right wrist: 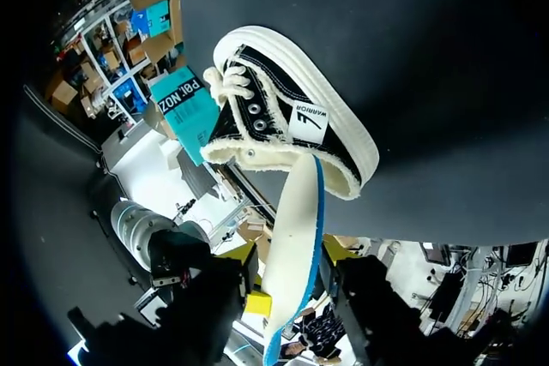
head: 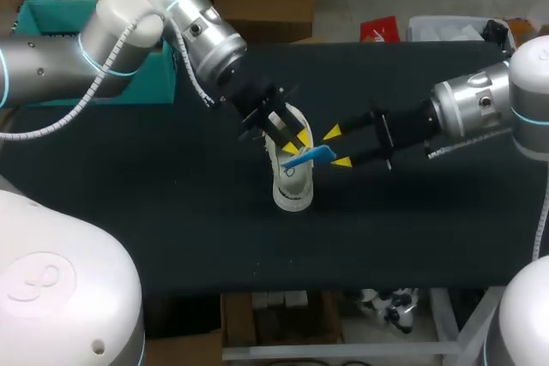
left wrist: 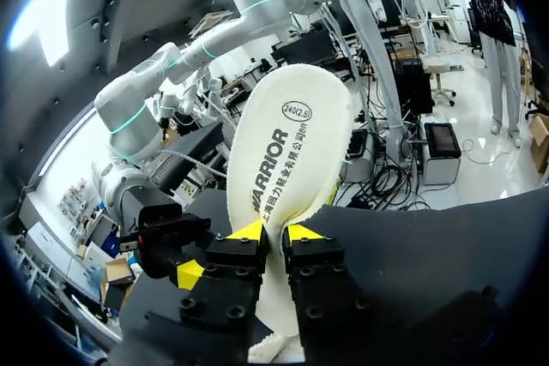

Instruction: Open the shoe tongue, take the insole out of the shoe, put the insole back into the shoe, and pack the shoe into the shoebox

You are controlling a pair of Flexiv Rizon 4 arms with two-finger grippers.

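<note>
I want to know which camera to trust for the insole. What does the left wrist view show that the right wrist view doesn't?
Only the left wrist view shows the insole's cream printed face, with the left gripper shut on it. Only the right wrist view shows the black shoe, the teal shoebox and the insole's blue edge, which lies between the fingers of the open right gripper. Both views show the insole held off the table.

Lettering, circled number on insole; maybe shoe tag.
</note>
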